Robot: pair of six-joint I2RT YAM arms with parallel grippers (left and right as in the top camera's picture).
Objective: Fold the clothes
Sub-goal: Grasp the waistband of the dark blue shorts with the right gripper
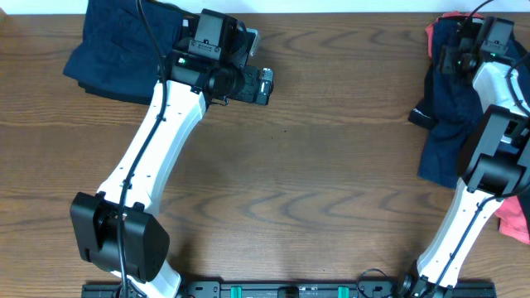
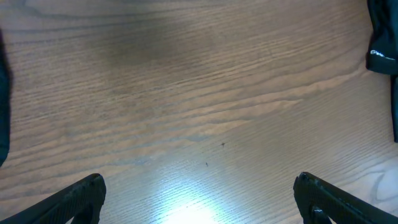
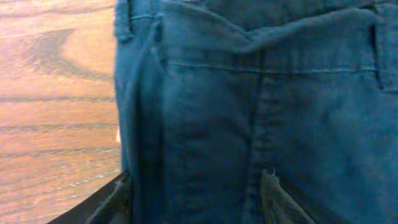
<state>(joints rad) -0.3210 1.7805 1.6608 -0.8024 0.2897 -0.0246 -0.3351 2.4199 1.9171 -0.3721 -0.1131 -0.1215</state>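
Observation:
A folded dark navy garment (image 1: 116, 54) lies at the table's far left. My left gripper (image 1: 263, 84) is just right of it, open and empty over bare wood (image 2: 199, 205). A loose pile of navy trousers (image 1: 443, 124) lies at the far right, with a coral shirt edge (image 1: 431, 31) at its back. My right gripper (image 1: 460, 43) is down on this pile. In the right wrist view the navy trousers (image 3: 249, 106) fill most of the frame, waistband at the top. The fabric lies beneath my right fingers (image 3: 196, 202).
In the left wrist view a dark garment edge with a small white label (image 2: 380, 55) shows at the right. More coral cloth (image 1: 515, 219) lies at the table's right edge beside the right arm. The wooden tabletop (image 1: 331, 165) lies between the two piles.

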